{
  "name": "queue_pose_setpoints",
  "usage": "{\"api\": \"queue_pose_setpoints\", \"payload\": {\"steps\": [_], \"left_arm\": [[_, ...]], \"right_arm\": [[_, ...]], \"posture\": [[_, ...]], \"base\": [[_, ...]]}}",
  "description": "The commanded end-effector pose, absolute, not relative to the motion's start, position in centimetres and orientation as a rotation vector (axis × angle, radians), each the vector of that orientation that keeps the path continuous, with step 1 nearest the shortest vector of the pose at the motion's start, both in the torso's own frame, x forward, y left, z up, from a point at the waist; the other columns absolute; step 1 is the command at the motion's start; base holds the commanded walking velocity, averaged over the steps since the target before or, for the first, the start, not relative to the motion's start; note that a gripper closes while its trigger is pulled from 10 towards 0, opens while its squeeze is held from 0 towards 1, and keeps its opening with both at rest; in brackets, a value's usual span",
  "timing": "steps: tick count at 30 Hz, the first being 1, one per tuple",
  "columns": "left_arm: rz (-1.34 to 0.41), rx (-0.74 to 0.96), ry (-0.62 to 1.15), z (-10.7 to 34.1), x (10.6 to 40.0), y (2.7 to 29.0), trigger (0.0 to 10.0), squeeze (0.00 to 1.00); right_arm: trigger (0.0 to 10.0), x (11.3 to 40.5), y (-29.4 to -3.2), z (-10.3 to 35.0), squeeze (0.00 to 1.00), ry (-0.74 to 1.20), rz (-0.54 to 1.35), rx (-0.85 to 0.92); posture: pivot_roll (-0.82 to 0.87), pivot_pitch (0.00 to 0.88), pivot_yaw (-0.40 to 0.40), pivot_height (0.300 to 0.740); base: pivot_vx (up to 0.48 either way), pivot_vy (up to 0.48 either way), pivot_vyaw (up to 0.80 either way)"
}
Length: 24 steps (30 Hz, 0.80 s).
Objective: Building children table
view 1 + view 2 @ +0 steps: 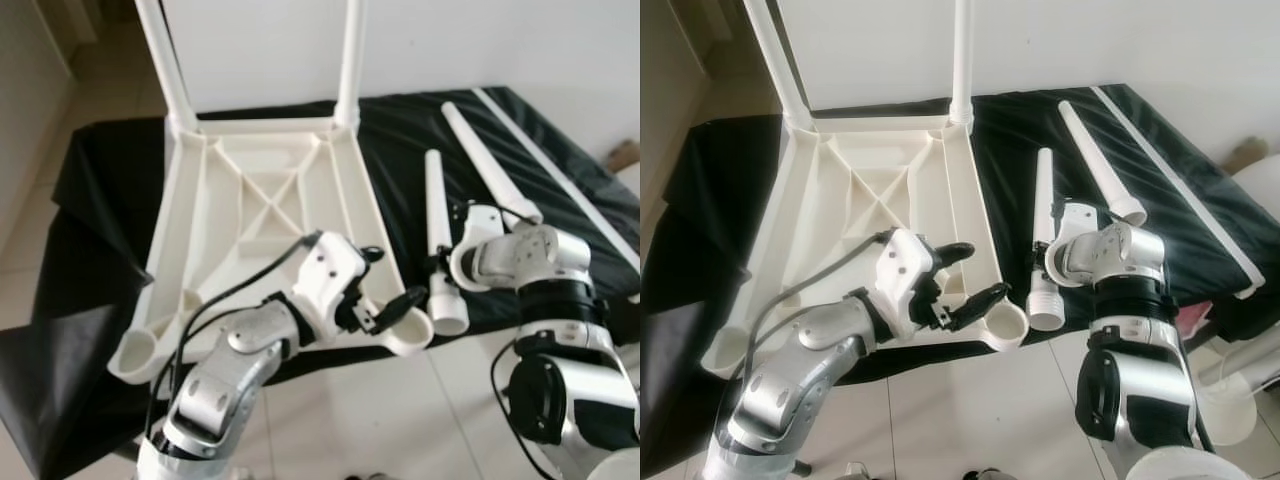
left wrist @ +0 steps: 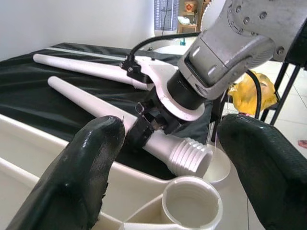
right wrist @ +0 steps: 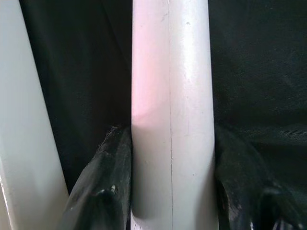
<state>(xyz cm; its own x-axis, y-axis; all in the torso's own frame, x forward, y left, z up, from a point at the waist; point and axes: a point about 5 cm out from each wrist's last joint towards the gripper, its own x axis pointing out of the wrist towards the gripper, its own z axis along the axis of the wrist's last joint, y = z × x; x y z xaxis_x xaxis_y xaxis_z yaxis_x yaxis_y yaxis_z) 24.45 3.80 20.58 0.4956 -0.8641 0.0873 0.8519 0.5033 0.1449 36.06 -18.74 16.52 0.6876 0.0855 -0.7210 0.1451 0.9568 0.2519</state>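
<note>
The white plastic tabletop [image 1: 250, 190] lies upside down on a black cloth. Two legs [image 1: 350, 60] stand upright in its far corners. Both near corners hold empty sockets, one on the left [image 1: 135, 355] and one on the right [image 1: 410, 335]. My left gripper [image 1: 385, 285] hovers open just above the near right socket [image 2: 192, 206], with nothing between its fingers. My right gripper [image 1: 440, 268] is shut on a loose white leg [image 1: 437, 210] lying on the cloth, near its threaded end [image 2: 189, 158]. In the right wrist view the leg [image 3: 172, 96] sits tight between both fingers.
A second loose leg [image 1: 490, 165] lies further right, and beyond it a long white strip [image 1: 560, 170]. The black cloth [image 1: 100, 180] drapes over the table's front edge onto the tiled floor [image 1: 400, 410]. A white wall stands behind. A white pedestal [image 1: 1230, 400] stands at the right.
</note>
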Motion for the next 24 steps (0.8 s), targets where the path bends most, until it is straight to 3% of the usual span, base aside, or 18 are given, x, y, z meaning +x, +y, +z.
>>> {"api": "queue_pose_setpoints", "payload": {"steps": [1, 5, 7, 8, 14, 18, 24], "left_arm": [[-0.949, 0.084, -0.159, 20.8, 24.8, 4.1, 10.0, 0.0], [-0.939, 0.088, -0.167, 21.0, 25.0, 4.2, 10.0, 0.0], [-0.928, 0.086, -0.174, 21.1, 25.3, 4.4, 10.0, 0.0], [-0.916, 0.083, -0.176, 21.2, 25.7, 4.6, 10.0, 0.0], [-0.906, 0.033, -0.185, 21.9, 26.4, 4.8, 10.0, 0.0], [-0.875, -0.057, -0.173, 22.5, 27.6, 4.9, 10.0, 0.0], [-0.796, -0.065, -0.142, 22.6, 29.5, 4.9, 10.0, 0.0]], "right_arm": [[0.0, 35.6, -18.2, 15.0, 0.0, 0.887, -0.012, 0.316], [0.0, 35.8, -18.1, 15.1, 0.0, 0.867, -0.017, 0.29], [0.0, 36.2, -18.0, 15.9, 0.0, 0.742, 0.003, 0.215], [10.0, 36.5, -17.7, 16.6, 0.0, 0.65, 0.037, 0.197], [10.0, 36.6, -18.1, 18.0, 0.0, 0.472, 0.022, 0.149], [10.0, 36.6, -17.8, 19.9, 0.0, 0.334, 0.083, 0.302], [10.0, 35.9, -17.8, 22.0, 0.0, 0.142, 0.171, 0.377]], "posture": [[0.07, 0.121, -0.061, 0.74], [0.07, 0.116, -0.062, 0.74], [0.06, 0.112, -0.062, 0.74], [0.06, 0.108, -0.061, 0.74], [0.05, 0.104, -0.058, 0.74], [0.03, 0.095, -0.052, 0.74], [0.01, 0.081, -0.048, 0.74]], "base": [[0.0, 0.0, 0.0], [0.0, 0.0, 0.0], [0.0, 0.0, 0.0], [0.0, 0.0, 0.0], [0.0, 0.0, 0.0], [0.0, 0.0, 0.0], [0.0, 0.0, 0.0]]}}
